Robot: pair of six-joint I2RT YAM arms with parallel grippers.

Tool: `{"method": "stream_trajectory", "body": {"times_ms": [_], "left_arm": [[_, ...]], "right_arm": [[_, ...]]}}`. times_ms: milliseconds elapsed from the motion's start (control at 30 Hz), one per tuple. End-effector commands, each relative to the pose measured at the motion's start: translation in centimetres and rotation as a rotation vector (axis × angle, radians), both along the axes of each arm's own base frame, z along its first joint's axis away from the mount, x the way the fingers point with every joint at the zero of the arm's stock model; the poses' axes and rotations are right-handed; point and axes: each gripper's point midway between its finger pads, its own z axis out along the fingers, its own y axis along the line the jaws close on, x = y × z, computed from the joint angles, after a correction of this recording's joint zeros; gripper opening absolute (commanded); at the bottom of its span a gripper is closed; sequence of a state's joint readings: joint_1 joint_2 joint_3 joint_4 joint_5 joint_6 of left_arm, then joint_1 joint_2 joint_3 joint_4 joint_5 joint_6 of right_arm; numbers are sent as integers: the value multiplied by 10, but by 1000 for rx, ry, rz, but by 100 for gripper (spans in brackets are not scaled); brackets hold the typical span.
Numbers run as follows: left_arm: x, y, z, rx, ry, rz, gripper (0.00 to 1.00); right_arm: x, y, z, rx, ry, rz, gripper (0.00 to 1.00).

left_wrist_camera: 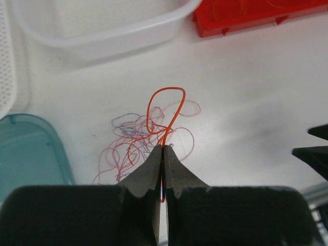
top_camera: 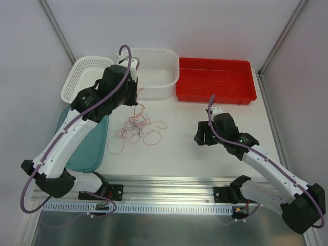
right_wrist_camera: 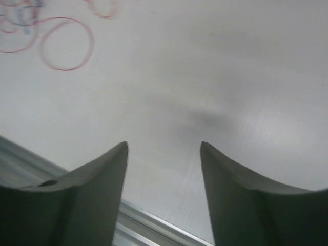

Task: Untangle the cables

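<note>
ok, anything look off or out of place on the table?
Nothing damaged or spilled. The only mess is the cables, a tangled heap on the table, plus a few strands in the red tray. Left gripper pinches one orange loop; right gripper hangs open, empty.

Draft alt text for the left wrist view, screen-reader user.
The left end effector is shut on a bright orange wire, its loop sticking out past the tip, over a tangle of thin red, pink and bluish wires on the white table. Behind: a white tub, a red tray; a teal lid at left.
</note>
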State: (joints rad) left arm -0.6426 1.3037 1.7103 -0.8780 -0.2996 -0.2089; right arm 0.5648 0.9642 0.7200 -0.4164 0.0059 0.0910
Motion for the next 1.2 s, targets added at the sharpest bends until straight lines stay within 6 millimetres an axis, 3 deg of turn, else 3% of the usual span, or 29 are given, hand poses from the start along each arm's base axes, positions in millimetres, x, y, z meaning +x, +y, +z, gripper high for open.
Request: {"method": "stream_trajectory", "body": {"times_ms": [0,67,100,200,367,667,767,933,1167], "left_arm": [[-12,-53,4,-119,47,-129,0],[-17,-70,9,-152,58,-169,0],[-22,-83,14,-172,61,-205,0],[-31,-104,26,-205,54,-258,0],[-42,-117,42,-262,52,-305,0],[-58,-116,51,-293,48,-343,0],[-60,-114,49,-292,53,-343,0],[-59,-111,46,-285,53,-328,0],[-48,-91,41,-233,6,-228,0]], "right_arm": [[-2,62,60,178,-191,273,68],[-6,87,77,249,-255,361,75],[-9,96,80,271,-257,397,82],[-9,117,99,285,-343,473,90],[-4,145,108,308,-387,533,91],[26,144,102,198,-437,475,89],[25,147,100,195,-432,490,83],[19,152,87,208,-387,523,63],[13,143,71,199,-358,504,11]]}}
